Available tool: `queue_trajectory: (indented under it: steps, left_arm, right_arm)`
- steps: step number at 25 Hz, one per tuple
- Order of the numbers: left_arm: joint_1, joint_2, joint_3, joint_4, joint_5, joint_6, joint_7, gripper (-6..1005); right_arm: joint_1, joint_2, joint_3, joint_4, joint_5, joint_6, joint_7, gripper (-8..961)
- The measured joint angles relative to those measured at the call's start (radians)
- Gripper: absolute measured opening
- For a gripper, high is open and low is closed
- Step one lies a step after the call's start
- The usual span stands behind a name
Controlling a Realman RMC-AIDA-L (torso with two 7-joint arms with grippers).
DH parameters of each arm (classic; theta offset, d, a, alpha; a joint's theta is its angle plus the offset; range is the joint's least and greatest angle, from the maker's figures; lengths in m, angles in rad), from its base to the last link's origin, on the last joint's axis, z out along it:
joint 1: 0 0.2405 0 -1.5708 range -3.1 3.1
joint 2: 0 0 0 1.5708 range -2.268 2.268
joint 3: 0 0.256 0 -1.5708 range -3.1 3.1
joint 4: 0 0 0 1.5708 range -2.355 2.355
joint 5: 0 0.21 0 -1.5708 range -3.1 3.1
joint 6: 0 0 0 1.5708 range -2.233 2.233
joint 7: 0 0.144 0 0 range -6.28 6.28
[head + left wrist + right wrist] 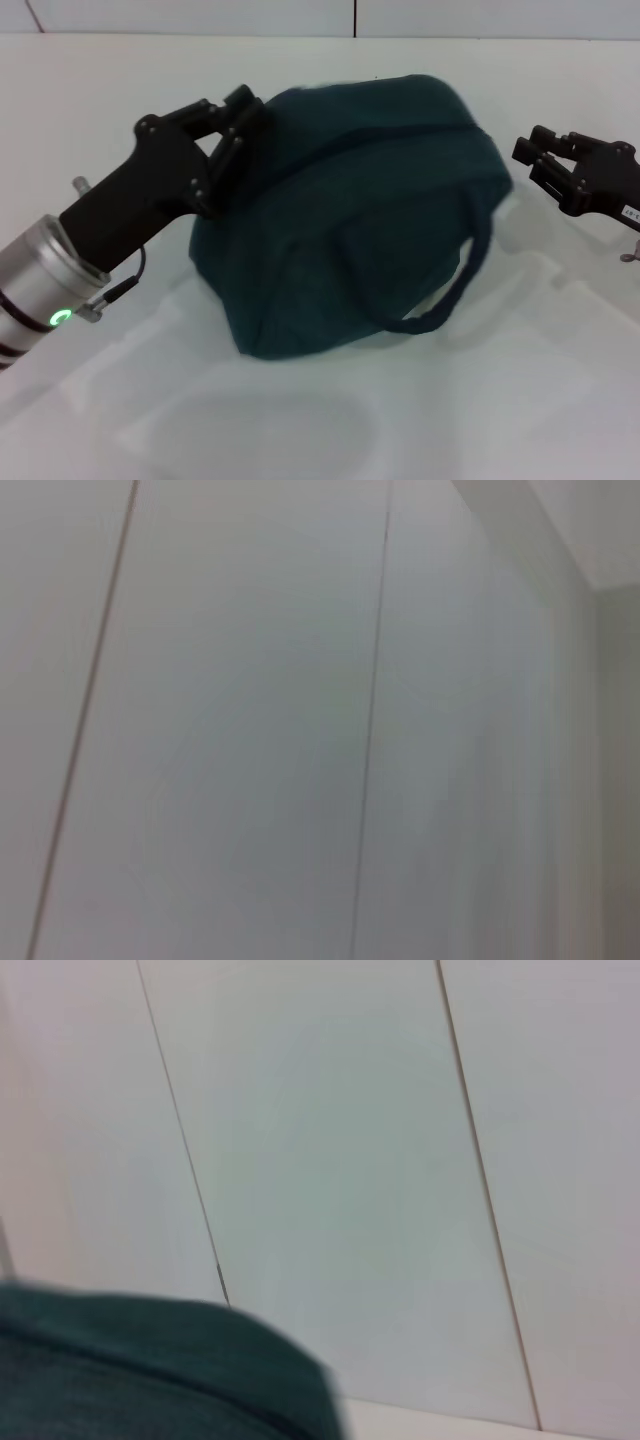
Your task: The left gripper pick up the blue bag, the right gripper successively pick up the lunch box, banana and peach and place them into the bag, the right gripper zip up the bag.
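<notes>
On my head feed the white desk (560,400) fills most of the picture, with a panelled wall (200,15) behind it. I see the blue bag (350,210) bulging in the middle of the desk, its zip seam running along the top toward the right end and one rope-like handle (455,285) looping down the near side. The bag looks closed along that seam, though I cannot tell how far the zip runs. Next in size is my left gripper (240,115), reaching in from the near left on its silver wrist with the green light; its jaws are pressed against the bag's upper left end, and I cannot tell whether they are clamped on the fabric. My right gripper (550,158) hangs just off the bag's right end, apart from it, jaws nearly shut. The right wrist feed catches an edge of the bag (150,1370) against the wall.
</notes>
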Motion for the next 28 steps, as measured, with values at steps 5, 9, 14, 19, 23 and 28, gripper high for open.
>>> queue_trajectory:
  steps: [5, 9, 14, 19, 23, 28]
  left_arm:
    - [0.036, -0.003, 0.0, -0.01, -0.039, 0.018, 0.004, 206]
    - [0.058, -0.002, 0.0, -0.01, -0.042, 0.055, -0.002, 290]
    - [0.075, 0.005, 0.003, 0.005, -0.062, 0.196, -0.003, 395]
    - [0.073, 0.027, 0.012, 0.012, 0.044, 0.209, -0.008, 673]
    - [0.082, 0.031, 0.012, 0.012, 0.145, 0.209, 0.042, 808]
    - [0.088, 0.023, 0.01, 0.006, 0.181, 0.206, 0.084, 851]
  right_arm:
    - [-0.008, -0.001, 0.001, -0.001, 0.0, -0.011, 0.0, 219]
    - [-0.027, -0.003, 0.048, -0.001, 0.004, -0.109, 0.0, 372]
    - [-0.042, -0.007, 0.112, -0.04, 0.001, -0.391, 0.036, 457]
    - [-0.024, -0.015, 0.072, -0.159, -0.129, -0.57, 0.134, 462]
    - [-0.012, 0.001, 0.067, -0.157, -0.219, -0.574, 0.14, 466]
    - [-0.011, 0.003, 0.044, -0.134, -0.223, -0.568, 0.134, 581]
